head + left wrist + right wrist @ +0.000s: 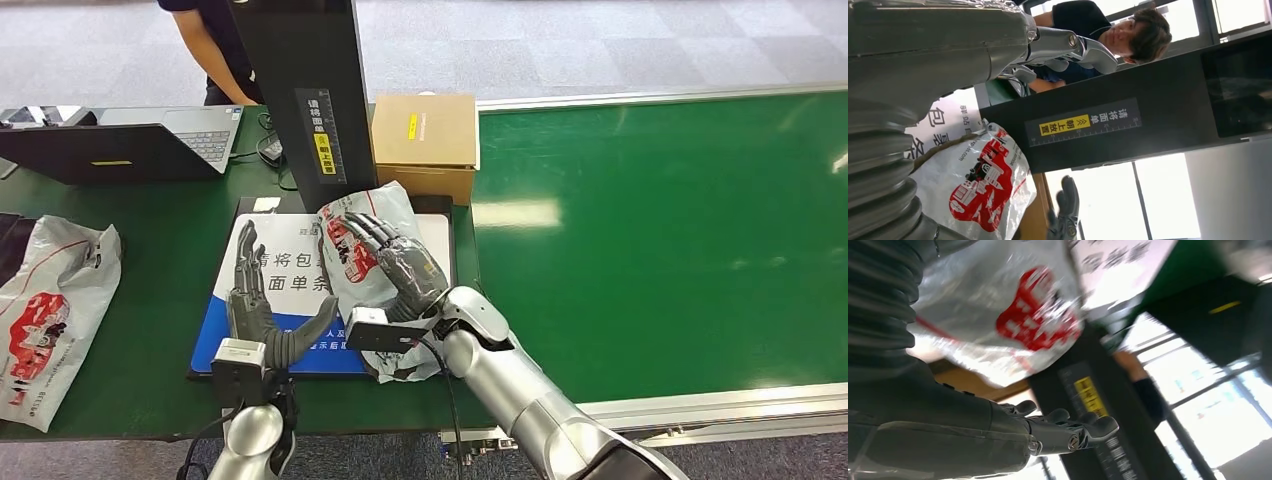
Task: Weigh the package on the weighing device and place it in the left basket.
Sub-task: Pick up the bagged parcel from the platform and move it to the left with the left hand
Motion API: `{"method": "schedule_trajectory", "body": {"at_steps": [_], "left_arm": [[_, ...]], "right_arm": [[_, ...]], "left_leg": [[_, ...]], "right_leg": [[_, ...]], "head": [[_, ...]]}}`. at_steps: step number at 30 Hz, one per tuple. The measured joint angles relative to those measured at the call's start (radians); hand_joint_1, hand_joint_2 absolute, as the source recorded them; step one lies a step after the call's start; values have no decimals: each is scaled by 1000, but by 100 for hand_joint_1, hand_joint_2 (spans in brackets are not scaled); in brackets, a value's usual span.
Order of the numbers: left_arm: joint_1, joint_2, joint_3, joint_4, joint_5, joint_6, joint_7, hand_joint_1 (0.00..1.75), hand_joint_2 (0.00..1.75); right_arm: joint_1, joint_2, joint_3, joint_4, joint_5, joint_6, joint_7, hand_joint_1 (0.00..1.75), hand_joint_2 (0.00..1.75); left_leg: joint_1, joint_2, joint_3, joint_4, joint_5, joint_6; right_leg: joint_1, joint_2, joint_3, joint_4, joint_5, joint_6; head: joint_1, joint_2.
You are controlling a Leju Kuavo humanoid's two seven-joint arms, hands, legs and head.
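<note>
Package (365,250) sitting on the weighing device (240,300), both hands flat and holding nothing

Going left to right: another printed bag (50,310) lies at the counter's (150,220) left edge, then the left hand (255,305) is spread open over the scale's printed mat, touching nothing. Right beside it the right hand (400,265) hovers open-fingered above the silvery red-printed package, under the black post (310,90). Cardboard box (425,140) behind, green conveyor belt (660,230) off right.

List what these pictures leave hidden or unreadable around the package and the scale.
- Head view: the white plastic package with red print is partly covered by the right hand.
- Head view: the white-and-blue scale platform has print hidden under the package and left hand.
- Right wrist view: the package is motion-blurred, print unreadable.
- Head view: the person is cut off by the top edge.
</note>
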Motion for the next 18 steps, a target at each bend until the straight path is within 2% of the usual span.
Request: {"method": "schedule_trajectory", "body": {"at_steps": [3,6,12,18], "left_arm": [[20,0,9,-15,-9,2,3,0,175],[37,0,18,-31,-21,-2,8,0,175],[61,1,32,-50,-27,1,10,0,175],[63,2,40,-51,-9,45,5,0,175]], "right_arm": [[33,-13,0,-84,174,-38,158,0,175],[82,-33,0,-183,291,-53,240,0,175],[160,-61,0,-334,370,-114,286,0,175],[199,-82,-7,-430,297,-193,255,0,175]], "left_leg": [[0,0,0,0,0,0],[0,0,0,0,0,0],[0,0,0,0,0,0],[0,0,0,0,0,0]], "right_leg": [[0,0,0,0,0,0],[0,0,0,0,0,0],[0,0,0,0,0,0],[0,0,0,0,0,0]], "head": [[0,0],[0,0],[0,0],[0,0]]}}
